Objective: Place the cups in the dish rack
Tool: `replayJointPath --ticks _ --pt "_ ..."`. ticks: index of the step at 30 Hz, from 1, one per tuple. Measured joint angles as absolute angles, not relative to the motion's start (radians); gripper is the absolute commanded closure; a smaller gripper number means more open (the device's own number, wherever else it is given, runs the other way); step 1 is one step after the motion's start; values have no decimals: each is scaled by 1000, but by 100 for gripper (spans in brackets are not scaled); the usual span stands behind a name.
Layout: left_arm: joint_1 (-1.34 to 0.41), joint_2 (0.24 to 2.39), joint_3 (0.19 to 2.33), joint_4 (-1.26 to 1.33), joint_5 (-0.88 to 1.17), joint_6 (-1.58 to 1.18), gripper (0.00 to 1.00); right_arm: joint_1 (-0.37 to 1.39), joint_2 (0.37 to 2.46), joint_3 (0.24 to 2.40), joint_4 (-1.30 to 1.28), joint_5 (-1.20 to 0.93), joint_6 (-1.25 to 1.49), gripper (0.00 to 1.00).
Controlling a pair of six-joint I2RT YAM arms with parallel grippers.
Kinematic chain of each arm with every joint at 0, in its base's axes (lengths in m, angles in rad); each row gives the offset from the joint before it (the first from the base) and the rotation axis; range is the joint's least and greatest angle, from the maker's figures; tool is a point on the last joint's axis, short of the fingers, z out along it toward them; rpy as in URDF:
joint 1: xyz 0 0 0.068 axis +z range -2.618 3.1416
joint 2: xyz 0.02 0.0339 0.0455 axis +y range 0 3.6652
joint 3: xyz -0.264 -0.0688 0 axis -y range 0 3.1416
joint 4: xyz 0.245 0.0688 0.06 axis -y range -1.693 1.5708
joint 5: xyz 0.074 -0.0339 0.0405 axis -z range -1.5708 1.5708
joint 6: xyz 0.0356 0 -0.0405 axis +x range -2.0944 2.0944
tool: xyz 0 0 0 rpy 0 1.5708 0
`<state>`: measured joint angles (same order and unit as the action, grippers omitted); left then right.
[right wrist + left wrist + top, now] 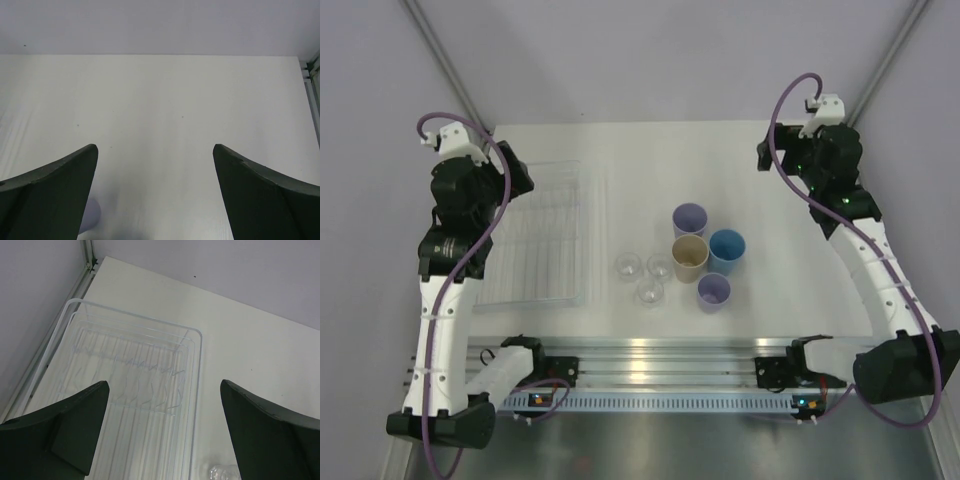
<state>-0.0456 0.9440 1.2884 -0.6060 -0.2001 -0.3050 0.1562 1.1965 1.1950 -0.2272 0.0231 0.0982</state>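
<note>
1. The left gripper (162, 405) hangs over the far end of the rack (545, 240). Its jaws are spread wide with nothing between them. The right gripper (155, 155) is over bare desk (790, 270) toward the far right corner, equally wide open and empty.
2. The rack lies along the left edge and holds no cups, so loading appears not to have begun. All seven cups stand upright mid-desk, nearer the near edge.
3. The four tumblers (689, 257) are packed tightly, touching or nearly so. A finger coming down between two could shove or topple a neighbour, and the beige one in the middle is the worst first pick.
4. The three clear cups (649, 292) sit between the tumblers and the rack. They look light and their edges are hard to see, so an off-centre closing could slide or tip one instead of gripping it.
5. The rack is also see-through and has a raised rim. A cup carried too low could catch on the rim, nudge the rack, or be pulled from the fingers.
6. Both arms would have to reach the same small cluster, so working together there risks a collision.
</note>
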Motion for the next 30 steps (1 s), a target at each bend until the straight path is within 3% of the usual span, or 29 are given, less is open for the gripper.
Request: replayJointPath --ticks 30 --pt "-46 898 1252 -604 -171 -293 1 156 1143 1124 -234 -108 78 1"
